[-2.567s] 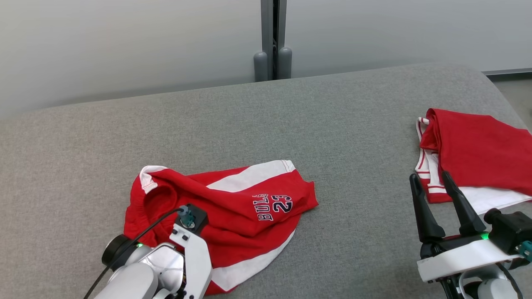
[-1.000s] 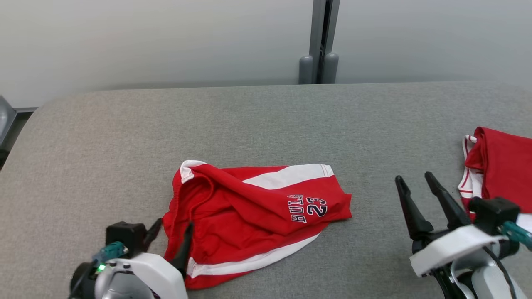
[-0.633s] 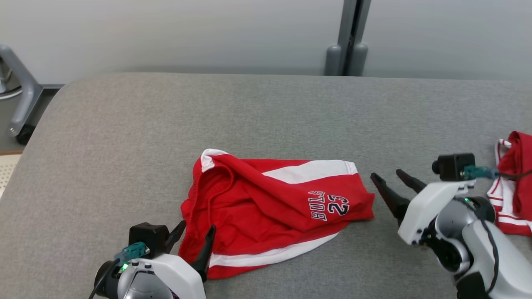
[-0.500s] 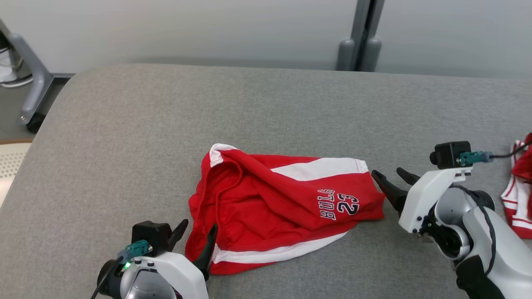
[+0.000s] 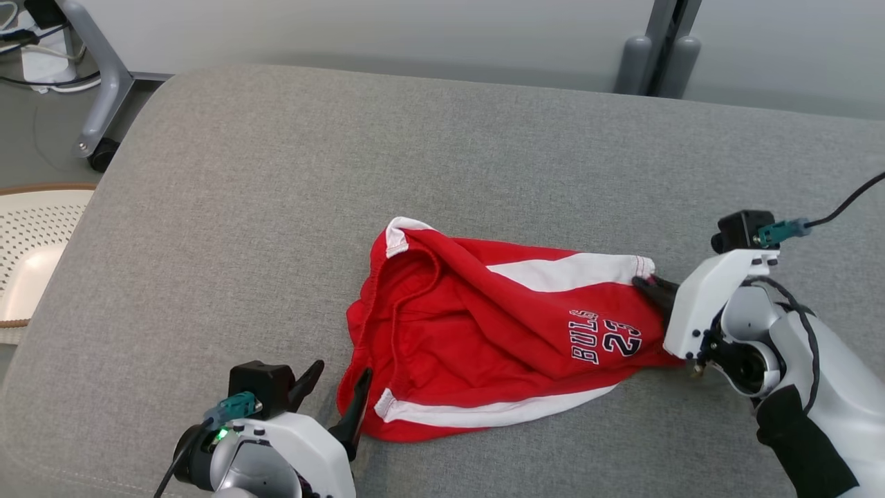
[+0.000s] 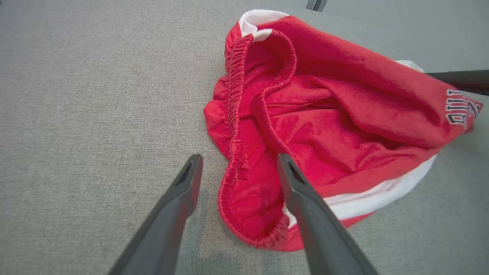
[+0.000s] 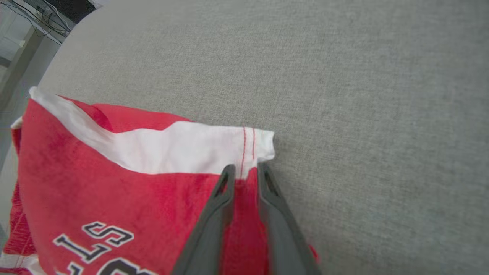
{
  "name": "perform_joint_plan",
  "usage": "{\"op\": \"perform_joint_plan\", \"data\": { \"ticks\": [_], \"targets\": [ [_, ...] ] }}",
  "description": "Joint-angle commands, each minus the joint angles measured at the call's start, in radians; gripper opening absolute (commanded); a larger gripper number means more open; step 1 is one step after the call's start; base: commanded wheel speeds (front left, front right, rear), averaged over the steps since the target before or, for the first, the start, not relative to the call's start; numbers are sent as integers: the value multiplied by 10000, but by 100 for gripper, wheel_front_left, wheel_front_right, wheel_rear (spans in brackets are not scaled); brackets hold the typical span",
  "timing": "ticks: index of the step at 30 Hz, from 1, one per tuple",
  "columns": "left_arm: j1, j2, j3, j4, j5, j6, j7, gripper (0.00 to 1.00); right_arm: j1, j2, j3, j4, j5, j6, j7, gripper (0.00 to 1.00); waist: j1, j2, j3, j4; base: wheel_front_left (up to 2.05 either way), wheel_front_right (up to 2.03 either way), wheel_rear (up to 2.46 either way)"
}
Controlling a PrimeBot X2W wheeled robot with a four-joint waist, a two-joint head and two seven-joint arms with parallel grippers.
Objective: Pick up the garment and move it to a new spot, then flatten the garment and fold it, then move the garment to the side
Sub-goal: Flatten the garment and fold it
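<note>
Grey upholstered surface (image 5: 484, 152) with pale wall (image 5: 346, 28), grey post (image 5: 635, 66) behind and a wheeled stand leg (image 5: 104, 111) at far left. Red Bulls 23 shorts (image 5: 484, 332) lie crumpled mid-surface; camera has swung left since half a second ago, and right gripper (image 5: 646, 283), then just short of the leg hem, now sits on it. Its jaws stand narrow with hem cloth between, pinch uncertain; left gripper (image 5: 341, 369) gapes wide astride the waistband corner.

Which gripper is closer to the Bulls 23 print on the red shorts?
Right. The right gripper sits at the hem just beside the print; the left gripper, open, is at the waistband, the red shorts' opposite end.
</note>
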Motion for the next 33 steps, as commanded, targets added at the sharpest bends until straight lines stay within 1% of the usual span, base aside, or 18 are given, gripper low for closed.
{"op": "perform_joint_plan", "data": {
  "ticks": [1,8,15,16,20,21,22,23,25,28,30,31,33],
  "targets": [
    [-184,17,23,5,-29,-32,-80,100,-169,-121,23,-90,84,2,-142,0,0,0,51,42,0,0,0],
    [-492,-124,-47,-106,12,-128,-233,100,-1205,-371,92,-169,363,2,-416,0,0,0,521,394,0,0,0],
    [-933,-454,-231,-46,80,-394,-632,100,-2794,-523,-270,559,596,2,-821,0,0,0,1098,1038,0,0,0],
    [-933,-454,-231,-46,80,-394,-632,100,-2794,-523,-270,559,596,2,-821,0,0,0,1098,1038,0,0,0],
    [-1126,-608,-329,94,87,-507,-821,100,-3571,-569,-159,981,552,2,-1430,0,0,0,1308,1272,0,0,0],
    [-1184,-643,-343,143,88,-548,-852,100,-3709,-579,-61,993,525,2,-1749,22,0,0,1340,1302,0,0,0],
    [-1225,-678,-356,184,87,-564,-914,100,-3807,-587,-12,1036,535,2,-2104,86,0,0,1356,1323,0,0,0],
    [-1231,-702,-371,234,82,-573,-946,100,-3843,-595,74,1110,546,2,-2420,100,0,0,1346,1330,0,0,0],
    [-1223,-722,-397,365,65,-615,-1005,100,-3841,-585,268,1211,597,2,-3120,100,0,0,1237,1301,0,0,0],
    [-1195,-706,-385,495,35,-607,-1064,100,-3489,-564,688,1190,808,2,-3848,100,0,0,963,1153,0,0,0],
    [-1109,-663,-369,535,24,-565,-1090,100,-3165,-660,1082,955,956,2,-4215,100,0,0,718,995,0,0,0],
    [-982,-593,-321,548,0,-516,-1121,100,-2797,-825,1444,687,1084,2,-4574,100,0,0,436,802,0,0,0],
    [-904,-544,-265,552,-14,-457,-1173,100,-2535,-877,1626,495,1195,2,-4763,100,0,0,268,685,0,0,0]
  ]
}}
